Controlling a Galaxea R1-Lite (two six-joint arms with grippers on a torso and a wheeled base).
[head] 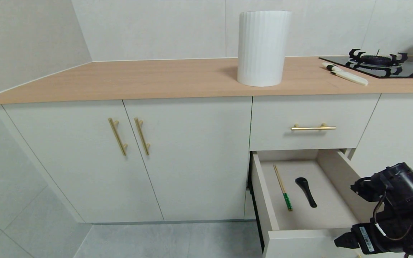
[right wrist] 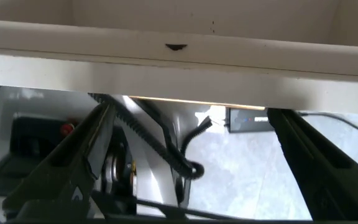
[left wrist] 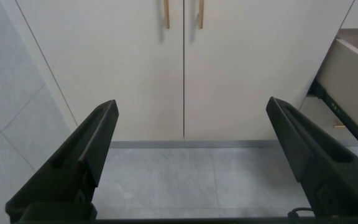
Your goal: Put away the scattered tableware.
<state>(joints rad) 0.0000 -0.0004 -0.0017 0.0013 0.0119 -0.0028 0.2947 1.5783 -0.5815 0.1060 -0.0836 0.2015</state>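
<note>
the open drawer (head: 264,193) stands pulled out of the cabinet. inside it, on its pale floor, lie a pair of chopsticks (head: 282,188) with green ends and a black spoon (head: 306,191), side by side but not touching. above the drawer, on the wooden countertop (head: 138,79), stands a white ribbed canister (head: 262,48). up and to the right of the drawer, a pale knife (head: 344,73) lies beside the black hob (head: 378,64). the right gripper (right wrist: 188,115) sits at the drawer's front edge, fingers spread wide, gripping nothing. the left gripper (left wrist: 191,112) hangs to the left of the drawer, facing the cabinet doors (left wrist: 185,62), its fingers likewise parted and empty.
</note>
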